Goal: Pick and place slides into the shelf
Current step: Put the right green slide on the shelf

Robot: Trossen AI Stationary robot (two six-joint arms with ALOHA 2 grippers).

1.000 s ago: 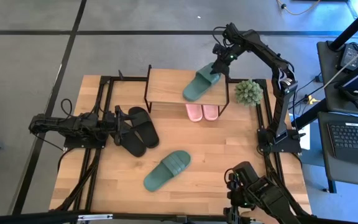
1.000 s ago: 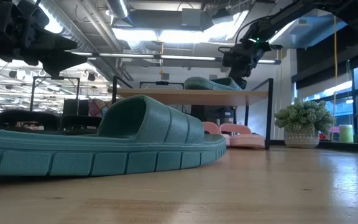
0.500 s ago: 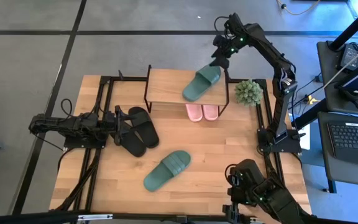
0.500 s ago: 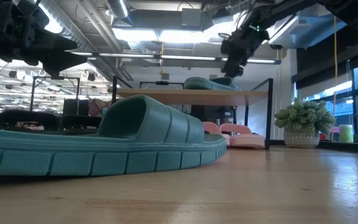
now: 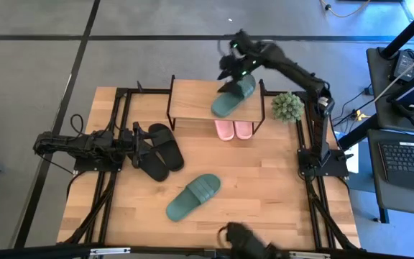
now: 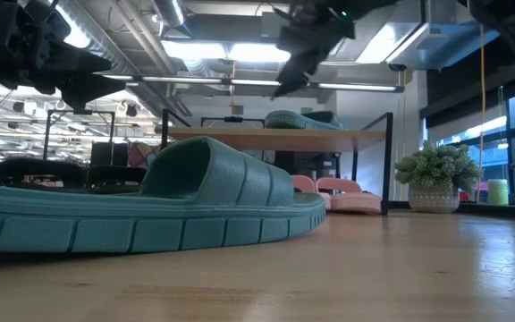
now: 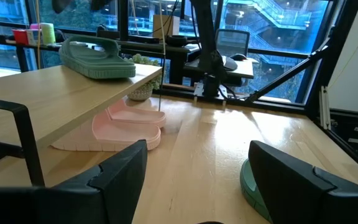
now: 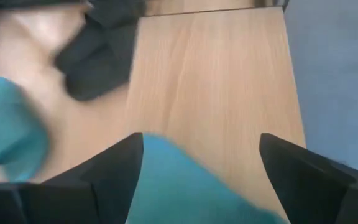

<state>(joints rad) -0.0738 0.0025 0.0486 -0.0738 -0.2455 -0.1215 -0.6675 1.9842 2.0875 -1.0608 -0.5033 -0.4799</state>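
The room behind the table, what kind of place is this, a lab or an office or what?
Probably a robotics lab or workshop in an office-like building: exposed ceiling ducts and strip lights, a desk with a keyboard beside the table, and tall glass windows behind an office chair.

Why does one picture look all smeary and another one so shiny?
Right wrist view: motion-blurred, the green slide between the fingers is smeared. Low view: ceiling lights glare, leaving the right gripper a dark shape. High view: sharp, evenly lit.

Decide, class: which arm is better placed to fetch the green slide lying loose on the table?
Probably the left. Its open left gripper waits well above the table by the black slides, nearer the loose green slide; the open right gripper is up over the shelf.
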